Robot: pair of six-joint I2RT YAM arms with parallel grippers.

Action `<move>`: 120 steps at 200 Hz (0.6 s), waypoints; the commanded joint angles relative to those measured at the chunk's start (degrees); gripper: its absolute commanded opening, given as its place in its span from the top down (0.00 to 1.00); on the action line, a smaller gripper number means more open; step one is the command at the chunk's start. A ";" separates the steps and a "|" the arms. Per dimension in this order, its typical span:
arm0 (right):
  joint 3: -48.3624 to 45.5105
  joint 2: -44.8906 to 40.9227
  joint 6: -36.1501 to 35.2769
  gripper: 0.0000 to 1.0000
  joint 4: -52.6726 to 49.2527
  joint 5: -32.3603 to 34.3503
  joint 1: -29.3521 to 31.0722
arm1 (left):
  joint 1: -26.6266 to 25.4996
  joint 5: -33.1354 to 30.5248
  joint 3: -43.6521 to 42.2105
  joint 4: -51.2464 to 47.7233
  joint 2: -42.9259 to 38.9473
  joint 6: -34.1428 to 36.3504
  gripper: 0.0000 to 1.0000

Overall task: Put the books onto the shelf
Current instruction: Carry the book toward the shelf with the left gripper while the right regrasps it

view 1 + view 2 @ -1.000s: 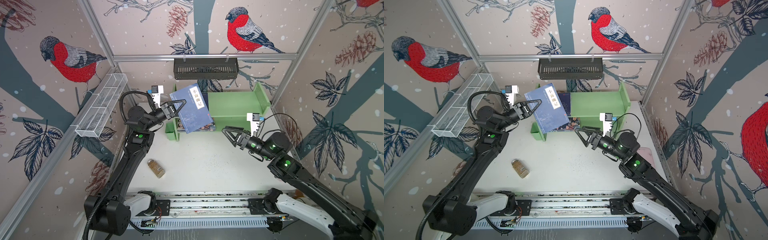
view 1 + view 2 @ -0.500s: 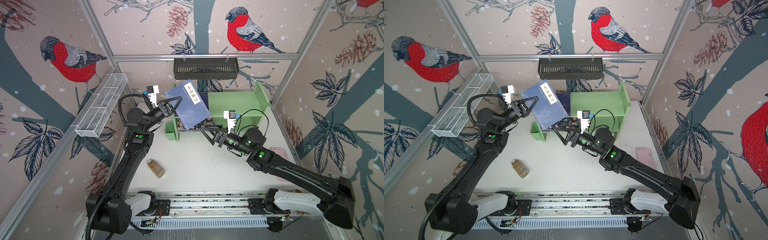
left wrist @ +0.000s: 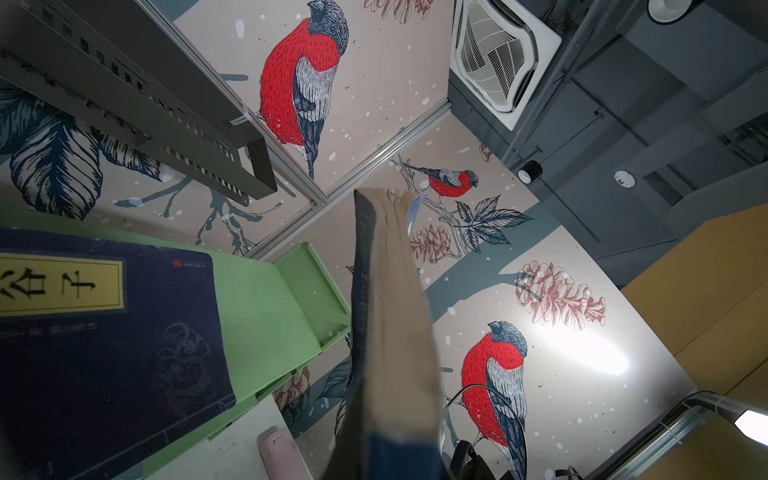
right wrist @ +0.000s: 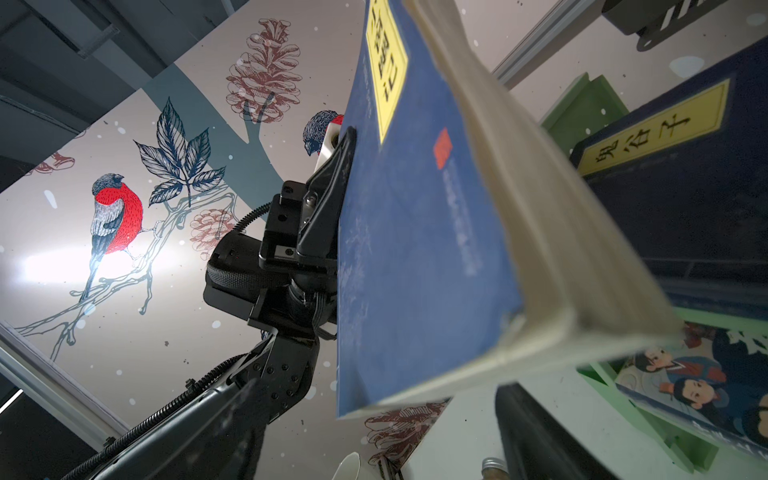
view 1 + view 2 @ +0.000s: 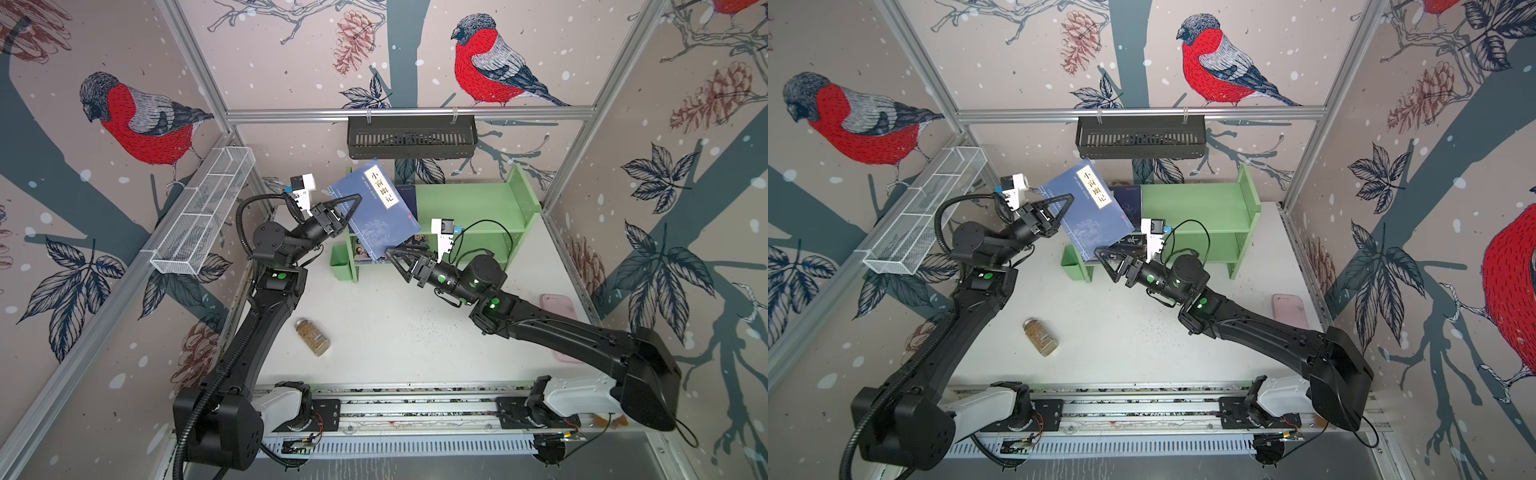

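Note:
My left gripper [image 5: 356, 199] is shut on the edge of a navy-blue book with a yellow label [image 5: 376, 212], holding it tilted in the air before the light green shelf [image 5: 469, 199]. In the left wrist view its page edge [image 3: 390, 332] runs straight out from the jaws. My right gripper [image 5: 397, 252] stands open just under that book's lower corner [image 4: 349, 399], not touching it. Another navy book [image 5: 1129, 201] lies on the shelf's top tier [image 3: 266, 311]. A colourful cartoon-cover book [image 4: 685, 374] lies on the lower tier.
A spice jar [image 5: 312, 337] lies on the white table near the left arm. A pink phone [image 5: 559, 305] lies at the right edge. A black slotted basket [image 5: 411, 137] hangs above the shelf, a white wire basket [image 5: 203, 212] on the left wall. A green cup [image 5: 340, 259] hangs on the shelf's left end.
My right arm has swung left and forward until its open fingers sit under the held book. My left gripper has shifted the book slightly left and tilted it a little more.

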 commanded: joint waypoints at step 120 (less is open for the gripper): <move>5.70 4.19 3.81 0.98 5.26 -11.24 -6.50 | 0.08 0.69 -5.54 4.48 -2.55 1.03 0.63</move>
